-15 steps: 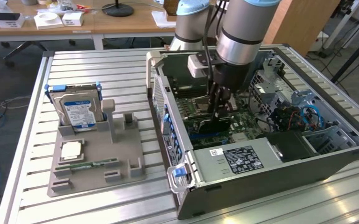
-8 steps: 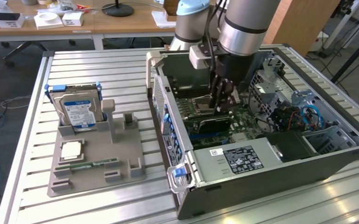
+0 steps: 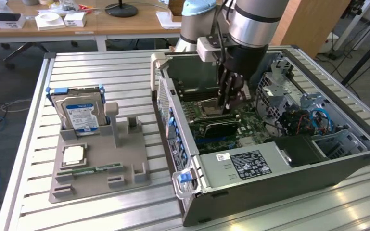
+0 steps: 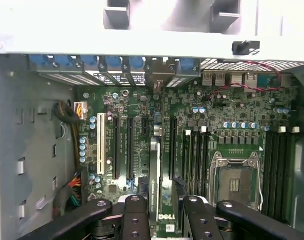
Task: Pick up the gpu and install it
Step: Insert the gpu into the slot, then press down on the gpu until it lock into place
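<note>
GPU is sitting edge-on below my gripper fingers, standing upright on the motherboard inside the PC case, bracket end toward the rear slot covers. I'm not holding it, jaws part open and clear of the card. In the exterior view I'm seeing the black card low down by the board w/ the arm reaching straight in from above. So pickup is done, card's at the slots; can't tell if it's fully seated yet, but it's in the slot and let go. Outside the case, hard drive is standing in the grey fixture tray, memory stick lying flat there.
</note>
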You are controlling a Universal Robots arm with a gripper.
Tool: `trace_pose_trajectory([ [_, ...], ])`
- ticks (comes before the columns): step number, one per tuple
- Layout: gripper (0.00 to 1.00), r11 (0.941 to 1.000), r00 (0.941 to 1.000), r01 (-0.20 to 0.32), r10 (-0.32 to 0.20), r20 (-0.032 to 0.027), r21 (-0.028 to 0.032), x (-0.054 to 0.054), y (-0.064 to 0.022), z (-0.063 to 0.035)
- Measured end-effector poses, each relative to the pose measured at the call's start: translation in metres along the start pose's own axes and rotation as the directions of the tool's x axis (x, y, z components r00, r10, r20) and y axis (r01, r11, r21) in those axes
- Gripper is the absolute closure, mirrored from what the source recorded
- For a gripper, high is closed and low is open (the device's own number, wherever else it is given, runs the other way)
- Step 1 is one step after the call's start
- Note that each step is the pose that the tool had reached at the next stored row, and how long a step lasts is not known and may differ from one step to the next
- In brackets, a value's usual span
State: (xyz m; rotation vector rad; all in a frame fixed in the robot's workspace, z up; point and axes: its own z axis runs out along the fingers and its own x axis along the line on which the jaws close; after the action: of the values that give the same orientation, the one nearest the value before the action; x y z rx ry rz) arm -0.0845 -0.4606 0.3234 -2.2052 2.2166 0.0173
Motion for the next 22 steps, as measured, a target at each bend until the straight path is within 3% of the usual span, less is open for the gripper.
trace_pose_trajectory([
  [9, 0.67, 1.0, 1.0, 0.0, 0.0, 0.0001, 0.0, 0.0, -0.0001, -0.0161],
  [22, 0.67, 1.0, 1.0, 0.0, 0.0, 0.0001, 0.0, 0.0, 0.0, -0.0163],
])
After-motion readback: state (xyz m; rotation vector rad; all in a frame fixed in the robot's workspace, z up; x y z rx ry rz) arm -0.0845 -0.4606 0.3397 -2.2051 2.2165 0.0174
